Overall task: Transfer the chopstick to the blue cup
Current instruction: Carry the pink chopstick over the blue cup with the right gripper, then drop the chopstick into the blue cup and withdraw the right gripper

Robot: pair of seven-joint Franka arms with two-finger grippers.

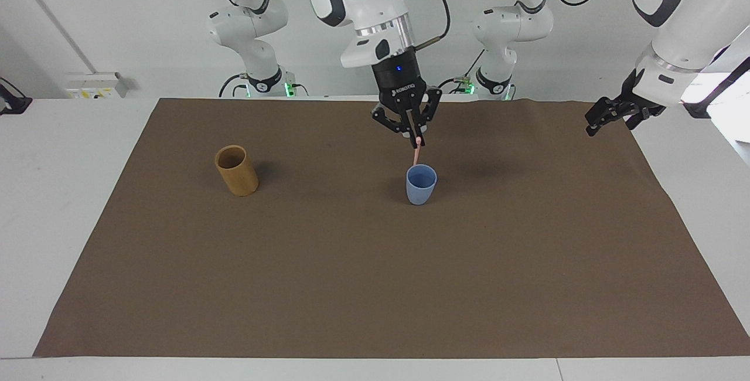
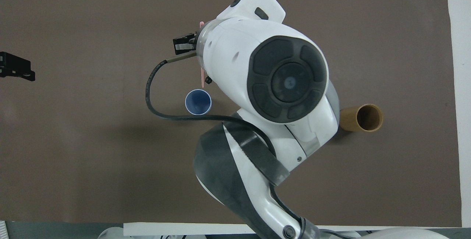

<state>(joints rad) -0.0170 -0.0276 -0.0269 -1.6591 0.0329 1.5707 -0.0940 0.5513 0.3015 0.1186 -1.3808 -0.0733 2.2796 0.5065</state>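
My right gripper (image 1: pixel 416 135) hangs over the blue cup (image 1: pixel 421 185) and is shut on a pale pink chopstick (image 1: pixel 416 154). The chopstick hangs at a clear slant, and its lower tip is above the cup's rim on the side farther from the robots. In the overhead view the right arm hides most of the gripper; the chopstick (image 2: pixel 202 78) shows beside the blue cup (image 2: pixel 198 102). My left gripper (image 1: pixel 609 115) waits in the air over the mat's edge at the left arm's end of the table; it also shows in the overhead view (image 2: pixel 16 70).
A tan wooden cylinder cup (image 1: pixel 236 170) stands on the brown mat (image 1: pixel 375 287) toward the right arm's end, with nothing showing inside it in the overhead view (image 2: pixel 368 117). The mat covers most of the white table.
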